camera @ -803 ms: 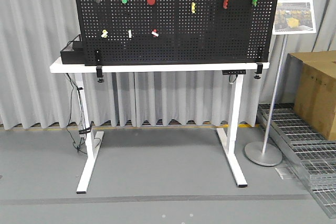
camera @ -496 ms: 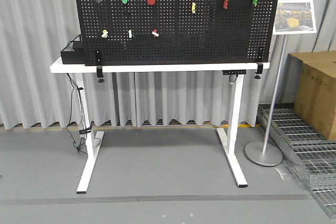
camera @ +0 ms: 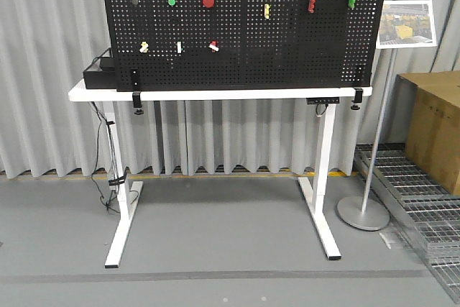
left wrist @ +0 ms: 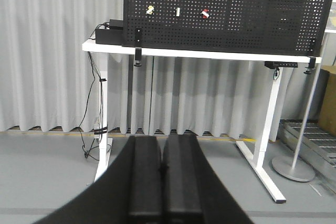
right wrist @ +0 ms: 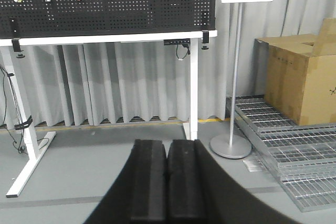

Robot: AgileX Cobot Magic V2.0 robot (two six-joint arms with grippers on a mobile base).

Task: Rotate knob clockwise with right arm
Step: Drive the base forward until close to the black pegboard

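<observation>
A black pegboard (camera: 244, 41) stands upright on a white table (camera: 215, 94) across the floor from me. On it are round red knobs (camera: 208, 1), a green one (camera: 171, 1), small grey ones and coloured switches; I cannot tell which is the task's knob. My left gripper (left wrist: 161, 145) is shut and empty, pointing at the table from far back; the board (left wrist: 226, 9) is well above and beyond it. My right gripper (right wrist: 167, 148) is also shut and empty, aimed at the table's right leg, with the board (right wrist: 105, 3) far off at upper left.
A sign on a metal pole with a round base (camera: 374, 141) stands right of the table. Beyond it are a cardboard box (camera: 435, 127) and metal floor grates (camera: 424, 206). A black box (camera: 97, 73) sits on the table's left end. Cables hang by the left leg.
The table and board sit a few pixels further right in the front view, so the viewpoint has shifted slightly. Nothing on the board has moved.
</observation>
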